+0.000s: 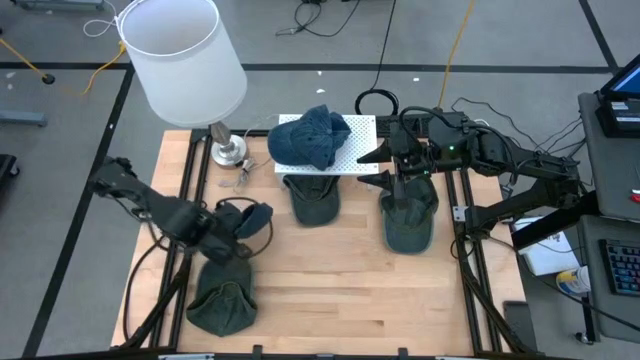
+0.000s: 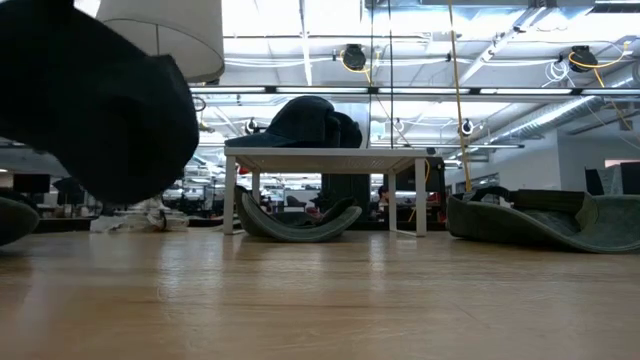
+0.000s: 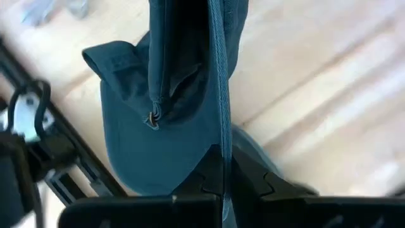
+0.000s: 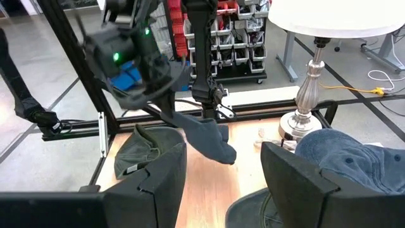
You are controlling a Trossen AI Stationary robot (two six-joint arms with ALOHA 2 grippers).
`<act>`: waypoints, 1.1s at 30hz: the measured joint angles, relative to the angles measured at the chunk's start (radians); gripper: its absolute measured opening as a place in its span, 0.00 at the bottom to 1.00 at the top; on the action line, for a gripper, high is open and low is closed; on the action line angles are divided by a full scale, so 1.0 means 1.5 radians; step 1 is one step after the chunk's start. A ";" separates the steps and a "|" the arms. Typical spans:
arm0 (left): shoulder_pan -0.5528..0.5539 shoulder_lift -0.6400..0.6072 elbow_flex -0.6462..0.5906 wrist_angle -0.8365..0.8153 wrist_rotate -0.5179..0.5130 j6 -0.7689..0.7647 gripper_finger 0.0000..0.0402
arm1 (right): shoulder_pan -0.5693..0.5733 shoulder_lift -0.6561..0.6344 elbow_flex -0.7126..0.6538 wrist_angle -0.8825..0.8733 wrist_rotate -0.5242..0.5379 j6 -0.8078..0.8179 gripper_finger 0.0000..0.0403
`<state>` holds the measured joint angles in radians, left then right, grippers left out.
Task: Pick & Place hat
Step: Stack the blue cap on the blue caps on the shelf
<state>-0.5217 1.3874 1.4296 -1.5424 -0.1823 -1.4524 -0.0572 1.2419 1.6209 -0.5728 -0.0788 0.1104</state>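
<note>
The left tool [image 1: 243, 232] grips a dark hat [image 1: 257, 218] (lifted off the table [image 1: 340, 285]); the right tool [image 1: 388, 168] stands released.

A dark blue hat [image 1: 252, 220] hangs limp and clear of the bench, pinched at its edge between the shut fingers of the left pincer [image 1: 232, 238], near nine o'clock on the bench. A blue denim hat [image 1: 312, 137] lies crumpled on the white stand at twelve o'clock, and a dark green hat [image 1: 311, 199] lies crown-down on the bench just in front of it. Another dark green hat [image 1: 409, 220] lies at about two o'clock, and a fourth green one [image 1: 222, 304] at seven o'clock, near the front edge.
</note>
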 joint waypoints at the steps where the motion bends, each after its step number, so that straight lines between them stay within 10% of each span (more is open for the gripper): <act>1: -0.003 -0.013 0.000 0.003 0.003 0.022 0.02 | 0.000 0.000 0.000 0.000 0.000 0.000 0.49; 21: -0.005 -0.229 0.000 0.223 0.202 0.298 0.02 | 0.001 0.006 0.000 0.072 0.001 0.195 0.49; 33: 0.029 -0.316 0.000 0.524 0.273 0.275 0.02 | 0.032 0.009 0.000 0.187 0.003 -0.105 0.49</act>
<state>-0.4784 0.9127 1.4300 -0.7568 0.2274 -1.0393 -0.0092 1.2555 1.6207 -0.2922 -0.0746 -0.0475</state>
